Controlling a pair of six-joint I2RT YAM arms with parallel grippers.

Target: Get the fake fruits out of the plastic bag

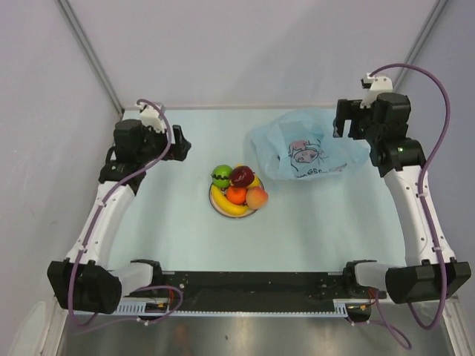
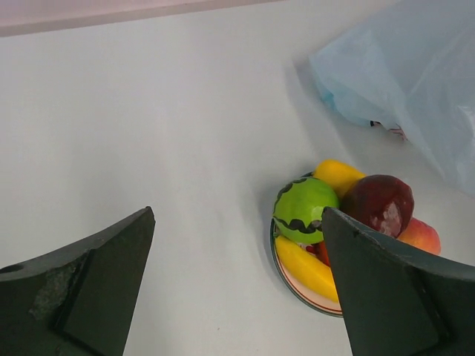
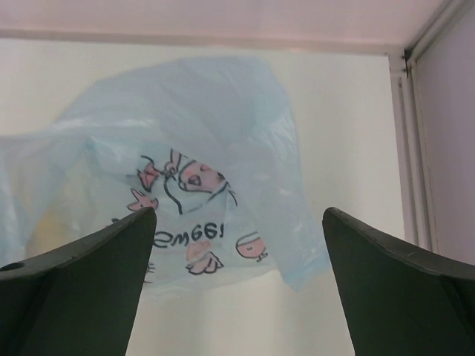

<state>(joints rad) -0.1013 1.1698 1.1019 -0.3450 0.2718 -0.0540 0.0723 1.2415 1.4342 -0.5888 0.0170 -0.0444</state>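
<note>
While outside bag (image 1: 308, 152), fruits (image 1: 239, 187) on plate (image 2: 310, 297).

This is a robotics lab test cell. In the top view a pale bench (image 1: 171, 230) fills the middle, boxed in at the back and both sides by plain white panels (image 1: 245, 44) joined by grey metal struts (image 1: 89, 53) running down from the upper corners. Along the lower edge a black mounting rail (image 1: 245, 283) carries the bases of a left arm (image 1: 104, 219) and a right arm (image 1: 415, 215), purple cables (image 1: 413, 66) looped along them. On the bench lie props: glossy plastic fruits (image 1: 237, 189) heaped on a small plate (image 2: 308, 295), and a thin printed bag (image 1: 304, 152)
</note>
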